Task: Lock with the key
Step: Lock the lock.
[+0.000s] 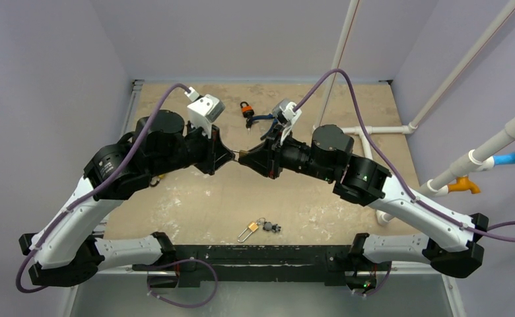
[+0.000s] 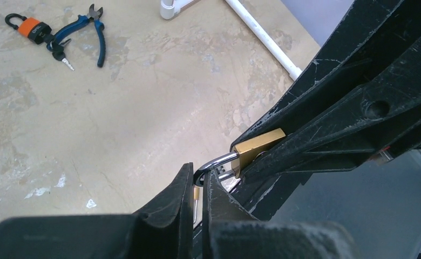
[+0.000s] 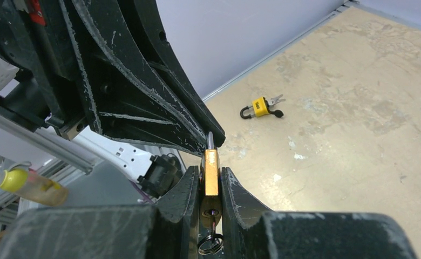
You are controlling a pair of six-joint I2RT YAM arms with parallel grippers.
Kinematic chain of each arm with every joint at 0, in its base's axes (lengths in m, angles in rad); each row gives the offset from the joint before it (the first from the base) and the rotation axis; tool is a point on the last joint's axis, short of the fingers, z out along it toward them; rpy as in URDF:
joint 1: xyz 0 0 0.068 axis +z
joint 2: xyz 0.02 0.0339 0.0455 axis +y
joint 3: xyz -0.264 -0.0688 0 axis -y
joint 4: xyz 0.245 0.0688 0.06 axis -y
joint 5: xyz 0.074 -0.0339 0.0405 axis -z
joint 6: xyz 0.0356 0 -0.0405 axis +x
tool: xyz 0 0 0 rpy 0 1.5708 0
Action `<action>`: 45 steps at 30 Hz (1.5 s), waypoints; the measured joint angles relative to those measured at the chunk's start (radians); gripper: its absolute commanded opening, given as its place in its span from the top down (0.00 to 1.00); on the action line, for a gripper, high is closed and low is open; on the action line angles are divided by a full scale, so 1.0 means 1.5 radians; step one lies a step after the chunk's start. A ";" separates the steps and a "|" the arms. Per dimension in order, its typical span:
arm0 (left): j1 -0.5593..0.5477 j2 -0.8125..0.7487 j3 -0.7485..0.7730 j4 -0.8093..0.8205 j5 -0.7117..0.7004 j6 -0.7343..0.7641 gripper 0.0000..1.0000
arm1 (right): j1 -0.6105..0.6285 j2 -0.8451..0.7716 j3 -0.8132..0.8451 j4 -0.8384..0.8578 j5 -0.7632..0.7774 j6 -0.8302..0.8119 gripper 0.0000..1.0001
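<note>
A small brass padlock (image 3: 211,172) is held in mid-air between both arms, above the middle of the table (image 1: 195,198). My right gripper (image 3: 211,181) is shut on its body. A key (image 3: 212,216) with a ring (image 3: 209,244) sticks in the keyhole, pointing back toward my right wrist. My left gripper (image 2: 197,181) is shut on the tip of the steel shackle (image 2: 219,161), and the brass body (image 2: 258,144) shows past it. In the top view the two grippers meet tip to tip, left (image 1: 230,156) and right (image 1: 245,158). I cannot tell whether the shackle is seated.
A second brass padlock with keys (image 1: 249,229) lies near the table's front edge and a yellow one shows in the right wrist view (image 3: 259,107). An orange padlock (image 2: 33,29) and blue pliers (image 2: 84,38) lie at the back. White pipes (image 1: 380,130) run along the right.
</note>
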 measured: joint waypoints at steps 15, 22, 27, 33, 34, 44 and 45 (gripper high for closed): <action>-0.003 -0.066 -0.084 0.148 0.000 -0.022 1.00 | 0.001 -0.004 0.002 0.052 0.014 0.002 1.00; -0.003 -0.067 -0.079 0.163 -0.002 -0.021 1.00 | -0.001 -0.003 0.004 0.070 0.010 0.007 1.00; -0.006 -0.056 -0.057 0.163 -0.009 -0.017 1.00 | -0.003 -0.003 0.006 0.085 0.011 0.007 1.00; -0.017 -0.052 -0.039 0.164 -0.027 -0.016 1.00 | -0.004 0.000 0.009 0.109 0.010 0.009 1.00; -0.020 -0.051 -0.034 0.164 -0.033 -0.015 1.00 | -0.004 0.002 0.010 0.114 0.010 0.009 1.00; -0.050 -0.044 0.011 0.168 -0.087 0.003 1.00 | -0.012 0.034 0.041 0.168 -0.004 0.023 1.00; -0.052 -0.044 0.015 0.169 -0.095 0.004 1.00 | -0.014 0.038 0.045 0.172 -0.007 0.024 1.00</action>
